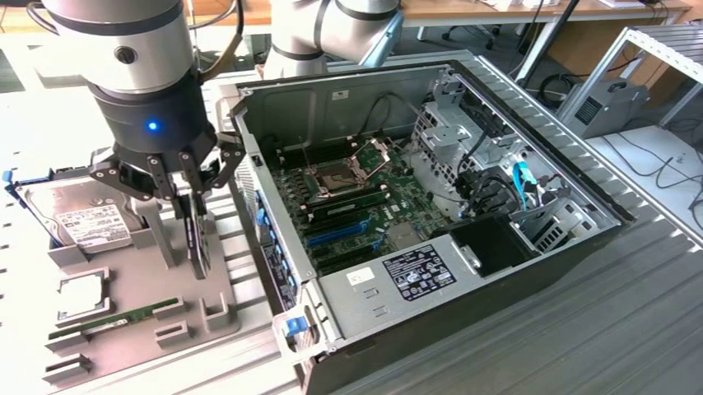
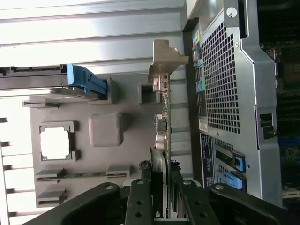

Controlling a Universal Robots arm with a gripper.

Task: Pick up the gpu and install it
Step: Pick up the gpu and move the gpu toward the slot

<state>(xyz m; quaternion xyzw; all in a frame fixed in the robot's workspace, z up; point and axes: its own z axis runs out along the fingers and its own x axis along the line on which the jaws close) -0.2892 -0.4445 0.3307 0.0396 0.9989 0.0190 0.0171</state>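
Observation:
The gpu (image 1: 200,245) is a thin dark card standing on edge over the grey fixture tray (image 1: 143,284), just beside the open computer case (image 1: 439,206). My gripper (image 1: 189,206) comes down on it from above, a finger on each face of the card, shut on it. From the wrist the gpu (image 2: 165,117) runs edge-on away from my gripper (image 2: 161,206) and ends in its silver bracket (image 2: 164,61). Whether the card's lower edge still rests in the tray (image 2: 126,154) I cannot tell. The motherboard (image 1: 351,206) lies open in the case, with blue slots (image 1: 335,234).
On the tray lie a silver hard drive (image 1: 82,218) in a blue-tabbed caddy (image 2: 86,82), a square CPU (image 1: 82,296) and a green RAM stick (image 1: 115,317). The case's perforated back wall (image 2: 225,84) stands close beside the card. A second arm's base (image 1: 318,33) is behind the case.

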